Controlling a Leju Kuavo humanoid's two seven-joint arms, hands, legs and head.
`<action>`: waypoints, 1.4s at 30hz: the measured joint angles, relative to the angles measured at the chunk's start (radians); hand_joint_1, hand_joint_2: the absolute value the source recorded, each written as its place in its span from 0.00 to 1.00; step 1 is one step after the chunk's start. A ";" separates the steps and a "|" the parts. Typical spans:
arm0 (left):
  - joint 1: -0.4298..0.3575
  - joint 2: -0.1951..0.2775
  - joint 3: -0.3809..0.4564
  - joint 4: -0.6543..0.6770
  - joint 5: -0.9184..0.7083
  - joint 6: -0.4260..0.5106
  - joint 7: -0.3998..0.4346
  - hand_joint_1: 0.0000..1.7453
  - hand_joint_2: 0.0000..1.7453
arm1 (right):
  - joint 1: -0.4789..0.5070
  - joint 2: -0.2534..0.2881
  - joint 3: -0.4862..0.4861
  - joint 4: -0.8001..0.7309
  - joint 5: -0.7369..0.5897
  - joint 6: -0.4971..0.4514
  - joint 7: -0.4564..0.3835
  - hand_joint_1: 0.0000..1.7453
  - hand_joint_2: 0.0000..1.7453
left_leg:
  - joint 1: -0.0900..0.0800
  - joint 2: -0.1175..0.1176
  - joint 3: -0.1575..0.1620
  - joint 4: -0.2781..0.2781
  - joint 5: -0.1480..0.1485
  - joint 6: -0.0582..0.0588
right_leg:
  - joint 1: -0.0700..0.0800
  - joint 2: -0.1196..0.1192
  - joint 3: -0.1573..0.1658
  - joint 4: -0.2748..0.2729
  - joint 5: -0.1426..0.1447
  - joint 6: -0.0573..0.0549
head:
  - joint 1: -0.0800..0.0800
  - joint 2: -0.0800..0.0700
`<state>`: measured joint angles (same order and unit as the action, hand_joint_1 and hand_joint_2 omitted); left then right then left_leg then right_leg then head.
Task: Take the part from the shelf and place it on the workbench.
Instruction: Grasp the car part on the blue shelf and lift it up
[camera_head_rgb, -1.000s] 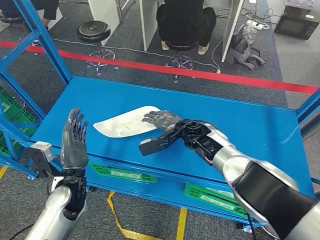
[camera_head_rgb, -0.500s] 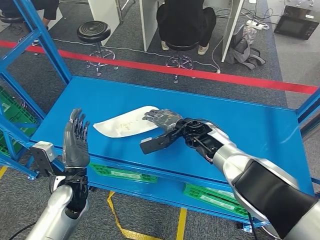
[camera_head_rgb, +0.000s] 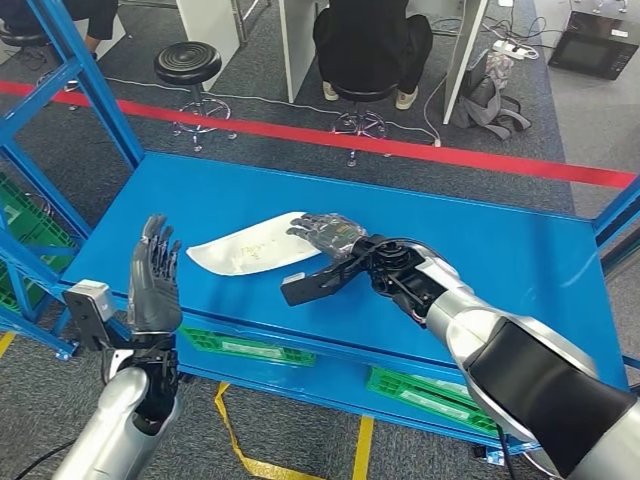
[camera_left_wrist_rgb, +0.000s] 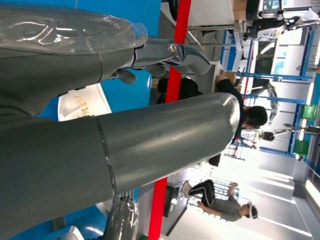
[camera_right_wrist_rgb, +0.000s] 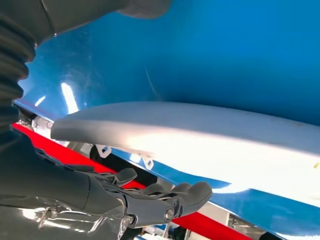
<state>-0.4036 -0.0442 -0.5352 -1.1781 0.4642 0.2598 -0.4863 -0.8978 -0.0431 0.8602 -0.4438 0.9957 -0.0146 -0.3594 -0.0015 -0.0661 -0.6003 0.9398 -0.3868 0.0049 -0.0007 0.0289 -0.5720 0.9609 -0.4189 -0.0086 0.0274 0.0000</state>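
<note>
The part is a flat white curved panel lying on the blue shelf surface, left of centre. My right hand reaches over its right end, fingers spread above the panel and thumb stretched out along its near side. In the right wrist view the panel's edge passes between thumb and fingers with a gap on both sides, so nothing is gripped. My left hand is raised upright at the shelf's front left edge, fingers apart and holding nothing. The panel shows past it in the left wrist view.
Blue frame posts rise at the left and right of the shelf. Green crates sit on the level below. Beyond a red floor line stand a black stool and a seated person at a desk.
My right hand has crept slightly farther over the panel's right end. The left hand has drifted a little to the right, staying raised. The panel has not moved.
</note>
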 joint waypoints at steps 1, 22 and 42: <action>-0.001 -0.001 0.000 0.000 0.000 0.000 0.000 0.00 0.00 | 0.000 0.000 0.000 0.000 0.000 -0.001 0.000 0.00 1.00 | 0.000 0.000 0.000 0.000 0.000 0.000 | 0.000 0.000 0.000 0.000 0.000 0.000 | 0.000 0.000; -0.011 -0.009 0.000 0.004 0.000 0.007 0.004 0.00 0.00 | 0.000 0.002 0.011 0.017 0.019 -0.033 0.033 1.00 1.00 | 0.000 0.000 0.000 0.000 0.000 0.000 | 0.000 0.000 0.000 0.000 0.000 0.000 | 0.000 0.000; -0.006 -0.009 0.000 0.004 0.000 0.027 0.014 0.00 0.00 | -0.008 0.002 -0.012 0.017 -0.061 -0.060 0.012 1.00 1.00 | 0.000 0.000 0.000 0.001 0.000 0.000 | 0.000 0.000 0.001 0.000 0.000 0.000 | 0.000 0.000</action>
<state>-0.4099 -0.0532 -0.5352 -1.1746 0.4638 0.2870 -0.4723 -0.9057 -0.0416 0.8483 -0.4270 0.9344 -0.0745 -0.3470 -0.0015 -0.0662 -0.6002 0.9403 -0.3867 0.0050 -0.0007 0.0287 -0.5712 0.9609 -0.4189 -0.0086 0.0275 0.0000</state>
